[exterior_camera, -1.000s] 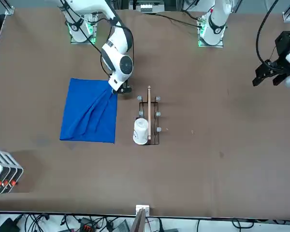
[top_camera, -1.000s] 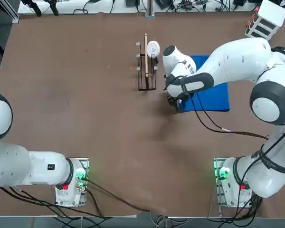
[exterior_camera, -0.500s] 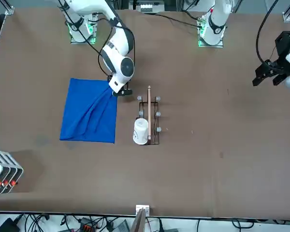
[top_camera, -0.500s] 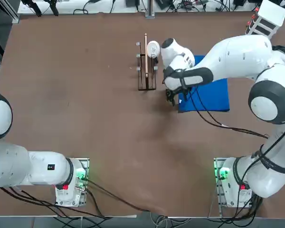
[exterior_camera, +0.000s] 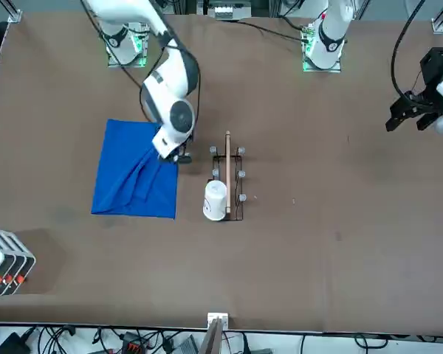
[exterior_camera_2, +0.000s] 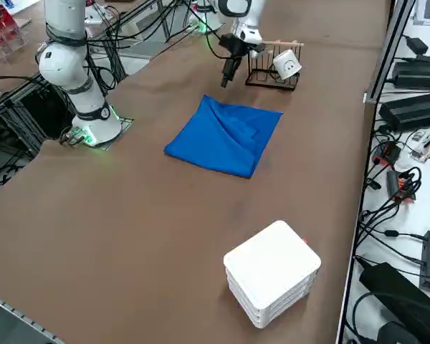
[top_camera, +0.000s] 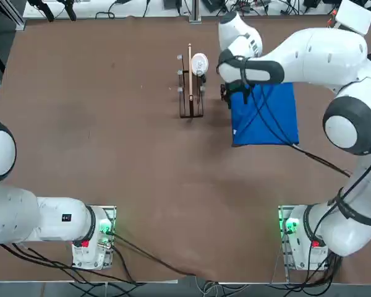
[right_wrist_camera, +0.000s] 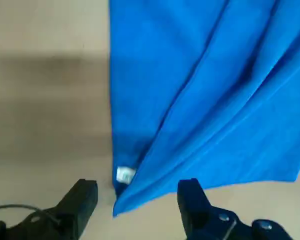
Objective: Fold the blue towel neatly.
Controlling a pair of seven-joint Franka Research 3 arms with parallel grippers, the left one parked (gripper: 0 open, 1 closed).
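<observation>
Blue towel (exterior_camera_2: 226, 136), edges flat, right jaws (right_wrist_camera: 137, 202) open above.

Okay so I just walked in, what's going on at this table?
The robot's right arm is working on a blue towel. Its claw is open over the towel's edge, near the corner with the small white tag, and isn't holding anything. The towel lies on the table with a few loose creases running across it. Beside it stands a small rack with a white mug.
</observation>
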